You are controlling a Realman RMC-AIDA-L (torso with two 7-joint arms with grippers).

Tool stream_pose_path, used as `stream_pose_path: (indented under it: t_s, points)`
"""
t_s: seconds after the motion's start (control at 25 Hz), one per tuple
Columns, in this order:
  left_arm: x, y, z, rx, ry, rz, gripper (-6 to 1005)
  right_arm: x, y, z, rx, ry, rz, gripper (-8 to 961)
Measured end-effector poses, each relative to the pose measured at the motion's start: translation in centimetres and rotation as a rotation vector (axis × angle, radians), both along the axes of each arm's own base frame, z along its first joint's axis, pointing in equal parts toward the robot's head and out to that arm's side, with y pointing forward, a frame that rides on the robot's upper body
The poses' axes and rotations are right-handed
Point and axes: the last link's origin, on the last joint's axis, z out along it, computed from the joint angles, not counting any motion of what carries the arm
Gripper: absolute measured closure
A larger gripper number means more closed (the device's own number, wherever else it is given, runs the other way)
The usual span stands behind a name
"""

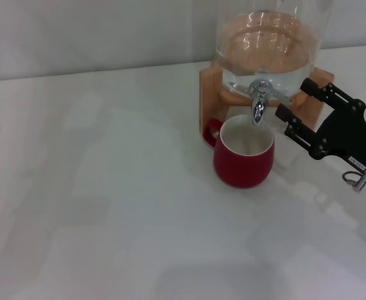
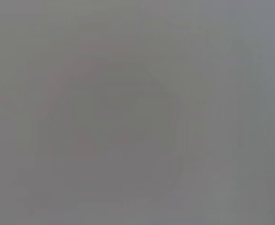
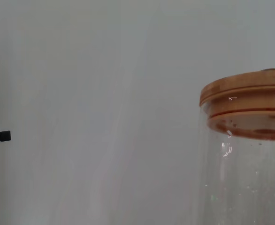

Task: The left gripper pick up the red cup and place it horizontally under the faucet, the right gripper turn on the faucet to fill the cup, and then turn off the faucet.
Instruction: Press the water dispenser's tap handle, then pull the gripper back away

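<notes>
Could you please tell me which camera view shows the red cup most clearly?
The head view: the red cup stands upright under the faucet, rim, white inside and handle visible, with the right gripper open beside the faucet. The left wrist view is blank grey; the right wrist view shows no cup.

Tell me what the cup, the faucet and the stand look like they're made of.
Cup: likely glazed ceramic, glossy red outside, white inside.
Faucet: shiny metal, probably chrome, with bright reflections.
Stand: light wood, matte.
</notes>
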Motion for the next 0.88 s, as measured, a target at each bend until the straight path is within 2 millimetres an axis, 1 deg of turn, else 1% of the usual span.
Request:
stream_pose_path:
  t_s: [0.88]
  points:
    - [0.38, 0.32, 0.00, 0.000, 0.000, -0.011, 112, 0.00, 0.02, -0.05, 0.002, 0.000, -0.003, 336]
